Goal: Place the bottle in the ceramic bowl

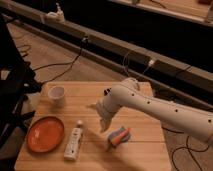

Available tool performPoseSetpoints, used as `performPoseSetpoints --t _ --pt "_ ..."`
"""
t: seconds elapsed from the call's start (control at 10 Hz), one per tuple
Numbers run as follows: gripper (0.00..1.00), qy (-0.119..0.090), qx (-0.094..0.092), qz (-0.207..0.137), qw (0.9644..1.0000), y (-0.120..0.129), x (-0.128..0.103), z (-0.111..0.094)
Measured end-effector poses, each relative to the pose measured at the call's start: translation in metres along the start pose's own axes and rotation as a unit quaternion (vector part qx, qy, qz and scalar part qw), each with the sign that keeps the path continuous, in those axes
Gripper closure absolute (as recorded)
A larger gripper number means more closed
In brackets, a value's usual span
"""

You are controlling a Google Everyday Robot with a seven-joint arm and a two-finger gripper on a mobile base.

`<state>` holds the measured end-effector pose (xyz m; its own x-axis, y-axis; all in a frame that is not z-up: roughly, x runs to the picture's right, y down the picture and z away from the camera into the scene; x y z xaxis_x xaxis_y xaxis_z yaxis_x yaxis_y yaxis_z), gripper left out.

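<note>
The wooden table (80,95) fills the lower half of the view, and everything that matters sits on it. The white arm (160,107) reaches in from the right and bends down over the middle of the boards, and that puts the claw (103,122) well above the wood, pointing downward. It holds nothing that I can see, and it is open.

Well to the claw's left and a little nearer the camera sits the ceramic bowl (45,133), wide, shallow and orange-brown, with nothing in it. It is the target, and it waits by the table's left edge.

The bottle (74,141) lies flat between the claw and the bowl, on the claw's near left, with its cap toward the far side. It lies just beside the bowl's rim but outside it, so I judge the placing not yet begun. The claw needs to drop across the bottle's slim body first.

Just to the claw's near right lies an orange-and-blue object (119,136), close enough to clip, I reckon, if the approach swings wide.

Far left of the claw, toward the back corner, stands a small whitish cup (56,93), well out of the way.
</note>
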<state>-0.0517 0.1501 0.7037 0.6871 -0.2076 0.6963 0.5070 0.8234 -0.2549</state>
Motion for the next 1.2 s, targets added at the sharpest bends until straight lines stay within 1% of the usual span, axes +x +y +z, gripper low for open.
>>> performPoseSetpoints --t 0.1,0.2,0.3,0.4,0.5,0.6,0.7,0.8,0.9,1.0,1.2 --pt "0.2 -0.005 -0.001 -0.006 1.0 0.0 -0.004 0.001" --pt "0.2 -0.004 -0.001 -0.006 1.0 0.001 -0.003 0.001" --pt "0.2 -0.002 -0.004 -0.014 0.9999 0.0 -0.004 0.003" --pt "0.2 0.001 -0.017 -0.049 0.9986 -0.004 -0.013 0.016" --pt "0.2 0.003 -0.027 -0.071 0.9971 -0.005 -0.017 0.024" --pt "0.2 0.006 -0.048 -0.113 0.9924 -0.009 -0.026 0.043" --pt "0.2 0.007 -0.068 -0.145 0.9871 -0.011 -0.03 0.061" --pt "0.2 0.008 -0.085 -0.165 0.9826 -0.013 -0.031 0.076" --pt "0.2 0.005 -0.094 -0.172 0.9806 -0.016 -0.029 0.088" --pt "0.2 0.002 -0.098 -0.172 0.9802 -0.018 -0.027 0.096" --pt "0.2 -0.011 -0.109 -0.161 0.9809 -0.018 -0.023 0.114"
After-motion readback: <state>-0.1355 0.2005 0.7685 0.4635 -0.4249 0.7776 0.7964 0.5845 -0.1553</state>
